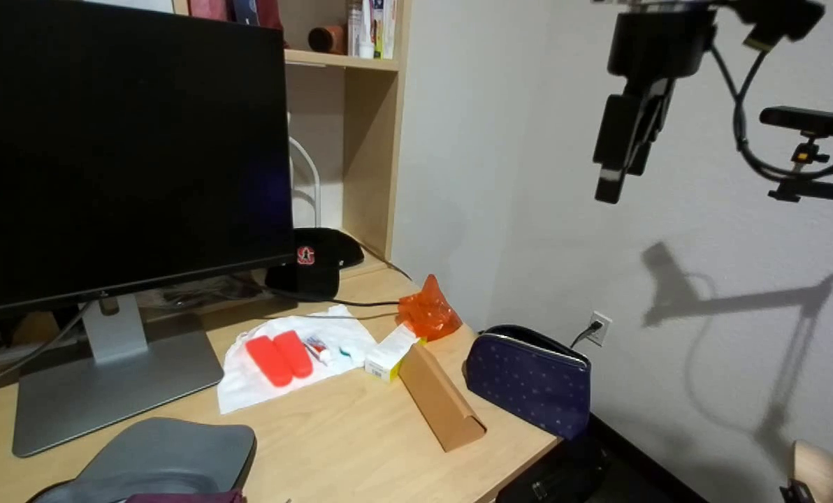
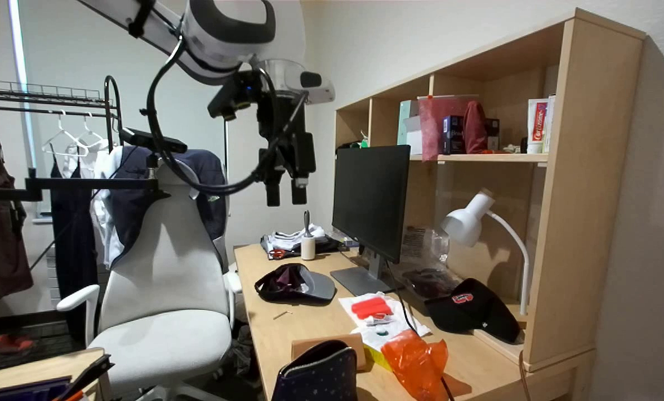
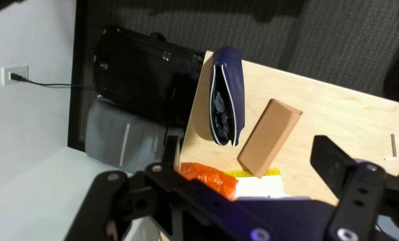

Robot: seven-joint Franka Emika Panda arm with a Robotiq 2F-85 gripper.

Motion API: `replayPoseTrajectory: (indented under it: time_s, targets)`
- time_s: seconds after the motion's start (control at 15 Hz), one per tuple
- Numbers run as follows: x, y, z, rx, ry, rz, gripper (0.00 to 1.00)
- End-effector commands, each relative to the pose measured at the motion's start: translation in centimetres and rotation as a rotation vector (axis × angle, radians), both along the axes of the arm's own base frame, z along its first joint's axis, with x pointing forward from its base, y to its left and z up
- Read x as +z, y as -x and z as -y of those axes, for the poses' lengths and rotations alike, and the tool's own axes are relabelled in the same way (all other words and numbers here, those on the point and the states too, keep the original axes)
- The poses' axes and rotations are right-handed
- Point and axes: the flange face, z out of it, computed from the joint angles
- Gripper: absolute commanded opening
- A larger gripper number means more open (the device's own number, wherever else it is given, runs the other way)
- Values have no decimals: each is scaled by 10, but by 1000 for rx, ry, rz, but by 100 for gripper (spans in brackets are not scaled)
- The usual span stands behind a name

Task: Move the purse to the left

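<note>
The purse (image 1: 528,384) is a dark navy pouch with small light dots. It stands upright at the corner edge of the desk, its zipper top open. It also shows at the bottom of an exterior view (image 2: 316,379), cut off by the frame. In the wrist view the purse (image 3: 234,90) lies above and between the fingers, its opening facing the camera. My gripper (image 3: 246,149) is open and empty, fingers wide apart. It hangs high above the desk, well apart from the purse, in both exterior views (image 1: 623,178) (image 2: 286,192).
A brown cardboard box (image 1: 436,402) lies beside the purse. An orange bag (image 1: 429,311) and white-yellow box (image 1: 390,353) are close by. A monitor (image 2: 371,200), black cap (image 2: 474,312), grey cap (image 2: 296,284) and shelf (image 2: 588,195) stand farther along. Suitcases (image 3: 146,70) stand below the edge.
</note>
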Motion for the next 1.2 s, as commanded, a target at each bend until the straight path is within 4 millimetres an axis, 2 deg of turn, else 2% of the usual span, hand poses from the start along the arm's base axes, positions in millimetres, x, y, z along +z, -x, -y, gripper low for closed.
replayPoseTrajectory:
  time_s: [0.0,0.4,0.47,0.67,0.93,1.13]
  targets:
    - [-8,-5,0,16,2,10,100]
    - [-10,-9,2,32,8,18,100]
    - [-17,-15,4,32,1,12,100]
    - [-55,-25,10,61,-52,-31,100]
    - [-122,-36,19,85,-146,-34,100]
    - [-168,-37,22,106,-234,-18,100]
